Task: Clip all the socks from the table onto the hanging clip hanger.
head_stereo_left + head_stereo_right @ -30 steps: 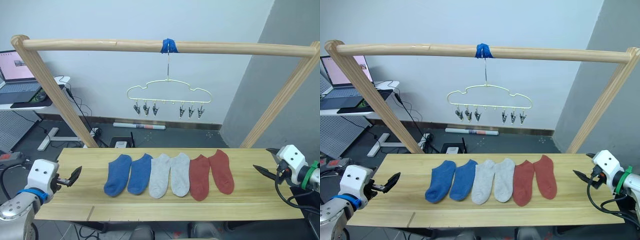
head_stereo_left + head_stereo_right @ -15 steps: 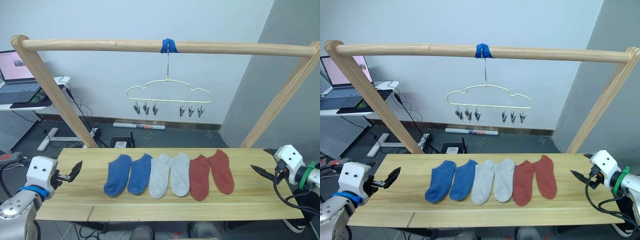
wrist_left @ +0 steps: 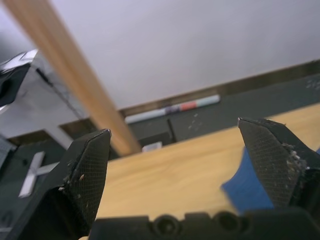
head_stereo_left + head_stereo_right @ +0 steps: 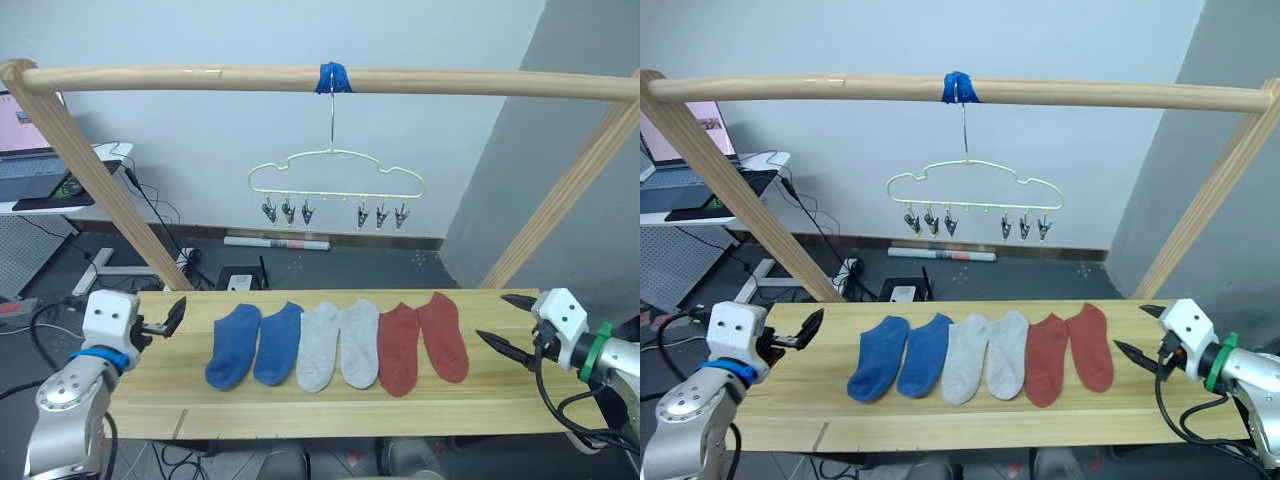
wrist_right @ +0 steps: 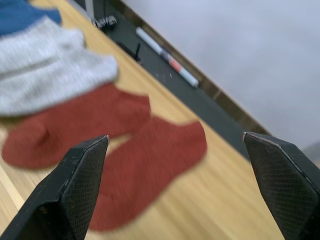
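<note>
Lying flat: socks (image 4: 338,343); both grippers prob. apart.

surface: table (image 4: 330,404) of light wooden planks | on it: six socks in one row, side by side | order from robot's left: two blue socks (image 4: 253,343), two light grey socks (image 4: 338,343), two rust red socks (image 4: 420,338)

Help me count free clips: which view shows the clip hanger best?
The left eye view: the clip hanger hangs whole from the pole, six bare clips in two groups of three. The right eye view shows the same.
</note>
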Motion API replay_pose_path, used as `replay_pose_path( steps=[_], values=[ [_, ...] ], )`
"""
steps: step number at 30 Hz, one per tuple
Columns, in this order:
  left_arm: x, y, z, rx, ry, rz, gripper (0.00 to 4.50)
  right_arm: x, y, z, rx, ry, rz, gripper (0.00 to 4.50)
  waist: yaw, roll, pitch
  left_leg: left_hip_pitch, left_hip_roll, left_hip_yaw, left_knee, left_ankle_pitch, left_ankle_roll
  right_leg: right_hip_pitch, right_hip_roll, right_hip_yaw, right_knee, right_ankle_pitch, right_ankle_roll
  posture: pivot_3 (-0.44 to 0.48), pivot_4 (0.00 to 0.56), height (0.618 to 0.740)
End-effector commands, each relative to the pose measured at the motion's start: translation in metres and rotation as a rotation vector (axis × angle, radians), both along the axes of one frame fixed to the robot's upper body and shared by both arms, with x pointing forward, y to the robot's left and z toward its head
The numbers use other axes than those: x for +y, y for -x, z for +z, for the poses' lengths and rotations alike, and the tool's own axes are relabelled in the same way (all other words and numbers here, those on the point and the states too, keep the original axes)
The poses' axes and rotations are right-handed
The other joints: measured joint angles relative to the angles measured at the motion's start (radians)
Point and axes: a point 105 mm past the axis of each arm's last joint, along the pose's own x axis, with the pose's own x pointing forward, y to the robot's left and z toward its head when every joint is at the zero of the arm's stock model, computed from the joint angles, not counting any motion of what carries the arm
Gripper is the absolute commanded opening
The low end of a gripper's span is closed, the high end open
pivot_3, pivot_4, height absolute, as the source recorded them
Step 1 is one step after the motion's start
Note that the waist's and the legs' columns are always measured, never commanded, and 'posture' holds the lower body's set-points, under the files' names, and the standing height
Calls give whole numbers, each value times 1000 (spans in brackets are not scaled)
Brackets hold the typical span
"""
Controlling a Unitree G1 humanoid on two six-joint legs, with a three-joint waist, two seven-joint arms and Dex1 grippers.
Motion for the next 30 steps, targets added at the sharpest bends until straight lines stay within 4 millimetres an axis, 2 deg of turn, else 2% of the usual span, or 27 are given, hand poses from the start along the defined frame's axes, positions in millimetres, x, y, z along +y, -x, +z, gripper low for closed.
replay_pose_path(
  steps=[1,5,9,12,15,16,18,21,25,30],
  values=[
    [-25,-12,21,-104,31,-38,4470,28,0,32,-87,-61,51,4500,-4,-2,8,0,0,0,0,0,0,-1,0,0,0,1,1,-129,181,740],
    [-48,-24,42,-177,98,-86,4470,63,5,62,-181,-107,137,4500,-9,-7,32,-6,0,0,0,0,0,-6,0,1,0,4,-4,-145,202,740],
    [-55,-38,71,-283,125,-81,4470,99,12,86,-248,-177,248,4500,-15,-8,47,-11,0,-2,1,0,0,-10,0,-1,-1,4,-4,-151,230,740],
    [-66,-45,84,-318,146,-117,4470,117,14,96,-264,-221,284,4500,-22,-9,65,-14,0,-5,2,0,0,-11,0,-4,-1,4,-4,-162,250,740],
    [-73,-49,87,-325,146,-135,4470,126,13,102,-261,-266,288,4500,-26,-8,74,-17,0,-7,2,0,0,-14,0,-6,-1,4,-5,-173,267,740],
    [-75,-49,88,-330,155,-137,4113,128,11,103,-261,-284,281,4500,-28,-8,79,-17,0,-7,1,0,0,-14,-1,-6,-1,4,-5,-174,270,740],
    [-76,-52,89,-337,178,-134,3677,129,10,105,-256,-311,268,4500,-29,-9,89,-19,0,-7,1,0,0,-17,-2,-7,-1,4,-5,-181,279,740],
    [-79,-55,88,-338,185,-142,2797,130,11,104,-252,-317,261,4500,-32,-8,93,-32,-1,-8,3,0,-1,-30,-2,-8,1,5,-5,-193,287,740],
    [-85,-61,90,-347,198,-151,1621,131,12,105,-255,-319,258,4500,-33,-8,101,-34,-2,-9,2,0,0,-32,-4,-10,1,5,-6,-207,297,740],
    [-95,-70,97,-388,235,-167,1621,138,15,112,-270,-329,273,4500,-36,-9,118,-34,-2,-8,3,0,0,-31,-4,-10,1,5,-5,-219,309,740]
  ],
)
